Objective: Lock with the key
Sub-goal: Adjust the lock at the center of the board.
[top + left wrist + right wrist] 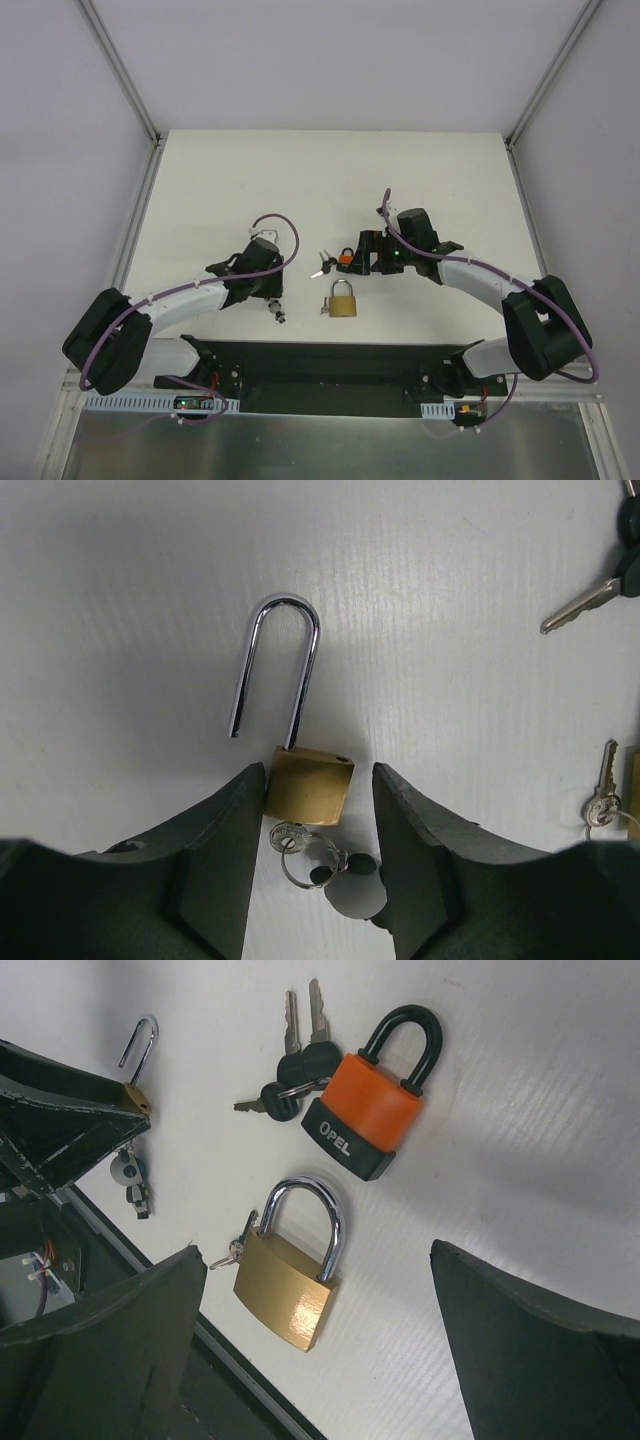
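Left wrist view: the left fingers (215, 870) stand apart, close on either side of a small brass padlock (310, 785) lying on the white counter (120, 600), bracketing its body without clamping it. Its shackle (275, 660) is swung open, and a key (290, 837) on a ring pokes from its underside. Right wrist view: the right fingers (110, 1350) are spread wide, holding nothing, above an orange padlock (370, 1110), a bunch of keys (295, 1060) and a larger brass padlock (285, 1290).
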Robot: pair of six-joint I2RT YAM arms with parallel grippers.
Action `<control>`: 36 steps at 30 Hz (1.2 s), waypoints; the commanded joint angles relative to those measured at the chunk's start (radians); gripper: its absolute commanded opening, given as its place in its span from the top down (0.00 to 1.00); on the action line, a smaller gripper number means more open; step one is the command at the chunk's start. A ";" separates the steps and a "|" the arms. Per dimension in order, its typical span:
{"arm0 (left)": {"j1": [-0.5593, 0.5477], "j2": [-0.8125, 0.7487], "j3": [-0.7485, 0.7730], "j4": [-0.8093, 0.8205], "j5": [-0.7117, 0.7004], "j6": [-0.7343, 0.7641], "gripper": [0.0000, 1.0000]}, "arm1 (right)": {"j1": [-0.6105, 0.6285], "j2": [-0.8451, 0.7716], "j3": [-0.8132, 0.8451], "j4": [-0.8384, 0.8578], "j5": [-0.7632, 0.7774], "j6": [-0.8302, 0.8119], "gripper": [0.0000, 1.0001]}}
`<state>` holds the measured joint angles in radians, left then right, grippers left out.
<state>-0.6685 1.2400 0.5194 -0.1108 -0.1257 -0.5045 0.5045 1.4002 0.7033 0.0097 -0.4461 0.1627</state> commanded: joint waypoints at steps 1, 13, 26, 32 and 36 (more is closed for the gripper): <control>-0.014 0.052 0.033 -0.046 -0.037 0.014 0.56 | -0.003 0.003 0.036 -0.001 -0.005 -0.015 0.04; -0.045 0.136 0.105 -0.090 -0.071 0.023 1.00 | -0.004 -0.017 0.045 -0.004 0.000 -0.020 0.04; -0.045 -0.092 0.131 -0.092 -0.060 0.101 1.00 | -0.009 -0.059 0.125 0.012 -0.045 -0.012 0.04; -0.045 -0.084 0.126 -0.090 -0.039 0.115 0.85 | -0.011 -0.061 0.150 0.033 -0.063 -0.002 0.03; -0.043 -0.037 0.143 -0.092 0.006 0.136 0.53 | -0.011 -0.060 0.144 0.033 -0.065 -0.003 0.04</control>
<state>-0.7017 1.1660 0.6300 -0.1837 -0.1711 -0.3992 0.4992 1.3731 0.8150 0.0196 -0.4866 0.1635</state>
